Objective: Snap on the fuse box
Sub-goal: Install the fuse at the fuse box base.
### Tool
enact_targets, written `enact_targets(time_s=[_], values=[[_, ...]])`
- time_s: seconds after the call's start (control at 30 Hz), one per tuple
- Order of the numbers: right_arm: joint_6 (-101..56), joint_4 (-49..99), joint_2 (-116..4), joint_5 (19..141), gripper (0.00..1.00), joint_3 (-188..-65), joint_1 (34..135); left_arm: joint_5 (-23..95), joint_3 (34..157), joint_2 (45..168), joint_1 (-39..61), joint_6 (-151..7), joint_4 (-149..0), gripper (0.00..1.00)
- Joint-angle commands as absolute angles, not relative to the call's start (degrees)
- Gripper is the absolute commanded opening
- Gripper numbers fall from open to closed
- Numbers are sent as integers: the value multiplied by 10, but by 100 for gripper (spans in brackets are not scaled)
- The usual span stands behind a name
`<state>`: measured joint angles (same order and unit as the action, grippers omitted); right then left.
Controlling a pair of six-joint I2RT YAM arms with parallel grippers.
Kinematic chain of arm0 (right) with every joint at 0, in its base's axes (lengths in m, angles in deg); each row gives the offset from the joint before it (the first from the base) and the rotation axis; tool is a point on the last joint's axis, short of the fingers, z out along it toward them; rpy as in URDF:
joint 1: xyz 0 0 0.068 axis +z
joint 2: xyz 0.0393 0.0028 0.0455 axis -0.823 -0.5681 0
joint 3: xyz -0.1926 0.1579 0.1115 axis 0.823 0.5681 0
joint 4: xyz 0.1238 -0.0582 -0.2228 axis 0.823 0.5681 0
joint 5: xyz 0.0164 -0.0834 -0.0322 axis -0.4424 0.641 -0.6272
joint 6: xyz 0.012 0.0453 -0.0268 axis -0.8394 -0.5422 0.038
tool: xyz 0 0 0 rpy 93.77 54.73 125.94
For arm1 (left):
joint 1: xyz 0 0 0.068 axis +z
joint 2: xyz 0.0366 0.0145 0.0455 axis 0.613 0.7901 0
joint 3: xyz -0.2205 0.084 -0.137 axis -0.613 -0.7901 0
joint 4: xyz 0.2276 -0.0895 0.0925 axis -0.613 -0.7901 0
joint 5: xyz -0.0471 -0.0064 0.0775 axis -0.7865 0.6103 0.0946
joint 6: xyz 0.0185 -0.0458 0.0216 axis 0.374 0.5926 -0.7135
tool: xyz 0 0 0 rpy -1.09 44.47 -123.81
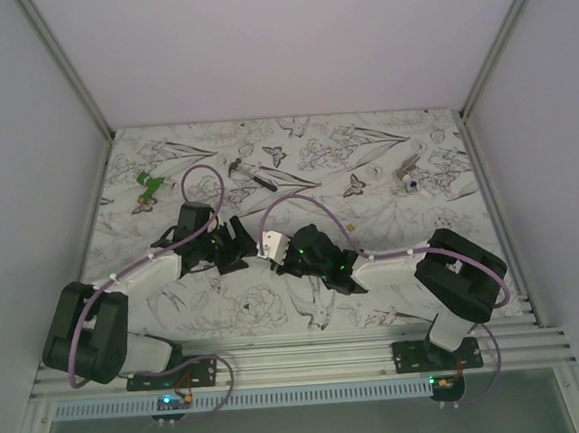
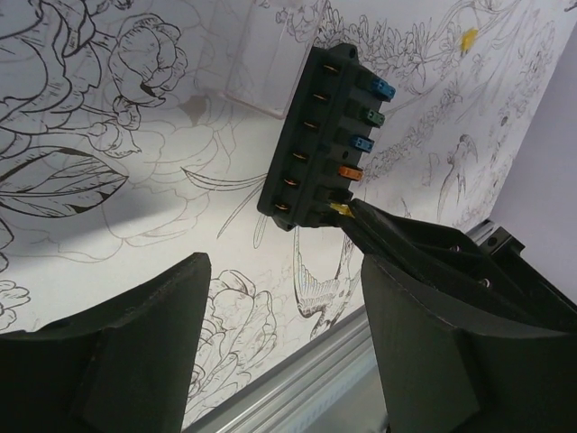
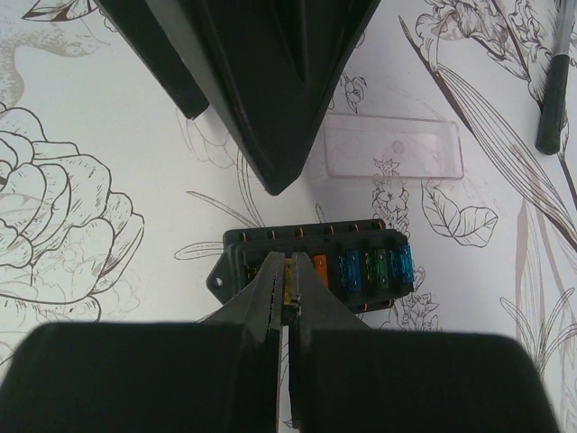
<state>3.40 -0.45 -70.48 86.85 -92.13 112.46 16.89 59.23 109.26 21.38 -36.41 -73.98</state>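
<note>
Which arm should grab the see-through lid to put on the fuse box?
Left. The left fingers are open, empty and close to the lid. The right fingers are shut on the fuse box, so they are probably best left steadying it.

A small green piece (image 1: 147, 186) lay near the far left corner of the flower-printed table cover (image 1: 365, 150). A thin dark tool (image 1: 251, 174) lay slantwise to its right, and a small grey object (image 1: 407, 175) sat far right.
</note>
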Motion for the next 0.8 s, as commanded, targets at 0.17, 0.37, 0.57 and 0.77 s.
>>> enact_targets(time_s=[0.17, 0.37, 0.57, 0.77], values=[[49, -27, -708, 873, 0, -922, 1119, 157, 588, 1114, 195, -359, -753, 68], [50, -38, -706, 880, 0, -920, 1119, 159, 588, 1119, 188, -356, -753, 62], [49, -33, -718, 870, 0, -927, 1119, 160, 590, 1128, 182, -357, -753, 55], [48, -35, -726, 870, 0, -923, 1117, 164, 590, 1128, 182, -358, -753, 54]])
